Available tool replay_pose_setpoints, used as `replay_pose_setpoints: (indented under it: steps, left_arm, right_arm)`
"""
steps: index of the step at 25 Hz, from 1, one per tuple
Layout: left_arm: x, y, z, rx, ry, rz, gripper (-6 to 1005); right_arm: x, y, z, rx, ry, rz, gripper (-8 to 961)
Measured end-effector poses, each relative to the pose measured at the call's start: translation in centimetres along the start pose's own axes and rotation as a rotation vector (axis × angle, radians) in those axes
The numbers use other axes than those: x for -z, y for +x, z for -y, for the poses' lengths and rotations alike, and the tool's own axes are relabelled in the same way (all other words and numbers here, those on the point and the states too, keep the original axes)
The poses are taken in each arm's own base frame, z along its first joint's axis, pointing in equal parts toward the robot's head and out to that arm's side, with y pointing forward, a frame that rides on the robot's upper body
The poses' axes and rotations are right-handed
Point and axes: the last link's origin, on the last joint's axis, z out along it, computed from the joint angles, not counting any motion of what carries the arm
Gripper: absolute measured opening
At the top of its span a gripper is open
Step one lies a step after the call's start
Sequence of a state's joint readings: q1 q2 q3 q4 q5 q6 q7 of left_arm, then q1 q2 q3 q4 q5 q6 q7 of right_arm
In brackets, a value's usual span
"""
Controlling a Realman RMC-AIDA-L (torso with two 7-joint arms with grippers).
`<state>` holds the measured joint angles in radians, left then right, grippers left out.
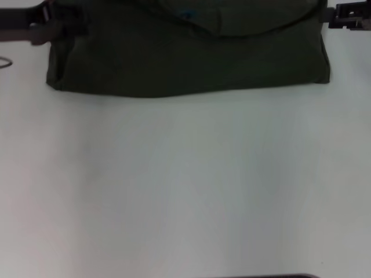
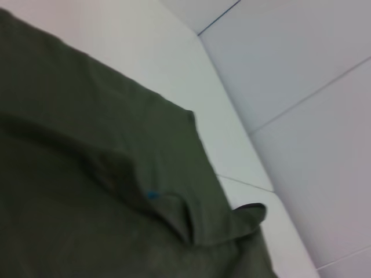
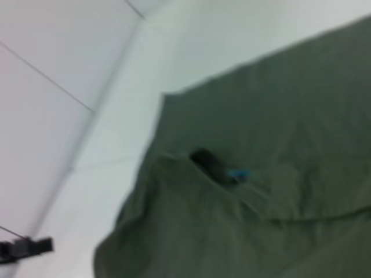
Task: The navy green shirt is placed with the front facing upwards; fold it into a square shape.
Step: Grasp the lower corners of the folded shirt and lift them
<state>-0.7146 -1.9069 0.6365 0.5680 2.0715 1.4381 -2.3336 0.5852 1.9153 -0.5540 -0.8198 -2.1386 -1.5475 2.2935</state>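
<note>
The navy green shirt (image 1: 185, 58) lies folded into a wide band across the far part of the white table, with its plain green cloth facing up. A blue neck label (image 1: 186, 14) shows near the far edge, under a curved fold. The lettering is out of view. My left gripper (image 1: 49, 23) is above the shirt's far left corner, clear of the cloth. My right gripper (image 1: 348, 17) is just off the far right corner. The left wrist view shows the shirt (image 2: 87, 174) and the label (image 2: 152, 195). The right wrist view shows the shirt (image 3: 278, 174) and the label (image 3: 237, 173).
The white table (image 1: 185, 185) stretches bare from the shirt to the near edge. A thin cable loop (image 1: 4, 62) lies at the left edge. Pale wall panels (image 2: 301, 69) stand behind the table. The other arm's gripper (image 3: 26, 248) shows far off in the right wrist view.
</note>
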Motion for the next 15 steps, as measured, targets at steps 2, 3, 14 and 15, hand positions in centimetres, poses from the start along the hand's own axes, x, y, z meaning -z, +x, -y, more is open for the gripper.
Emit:
replay_pose_setpoints:
  steps: [2, 3, 14, 15]
  left_arm:
    - [0.7, -0.5, 0.6, 0.028, 0.025, 0.006, 512]
    - [0.9, -0.9, 1.0, 0.039, 0.038, 0.009, 512]
    - [-0.1, -0.9, 3.1, 0.147, 0.229, 0.016, 510]
    - [-0.6, -0.9, 3.3, 0.160, 0.255, 0.012, 509]
  right_arm:
    - [0.6, 0.6, 0.0, 0.029, -0.039, 0.041, 531]
    - [0.9, 0.9, 0.0, 0.047, -0.055, 0.062, 540]
    - [1.6, 2.2, 0.3, 0.026, -0.093, 0.115, 691]
    - [1.6, 2.1, 0.3, 0.028, -0.090, 0.114, 712]
